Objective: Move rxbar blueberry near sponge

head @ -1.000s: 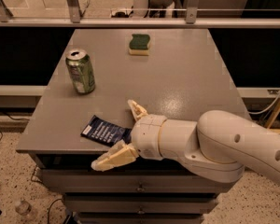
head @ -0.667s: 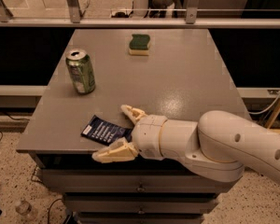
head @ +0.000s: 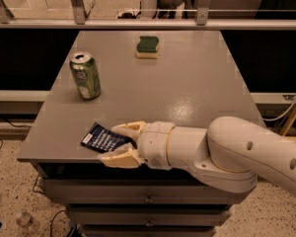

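The rxbar blueberry [head: 99, 138] is a dark navy wrapper with white lettering. It lies flat near the front left edge of the grey table [head: 187, 88]. My gripper [head: 115, 143] is at the bar's right end, its two cream fingers [head: 129, 128] on either side of that end with a gap between them. The right end of the bar is hidden by the fingers. The sponge [head: 148, 47], green on top with a yellow base, sits at the far middle of the table, well away from the bar.
A green soda can [head: 86, 76] stands upright at the left of the table, behind the bar. A metal railing [head: 148, 22] runs behind the table's far edge. The table's front edge is right under my gripper. Drawers [head: 148, 199] are below.
My gripper has moved left over the bar's right end, and its fingers have drawn closer together around it. The bar has shifted slightly left; the can and sponge have not moved.
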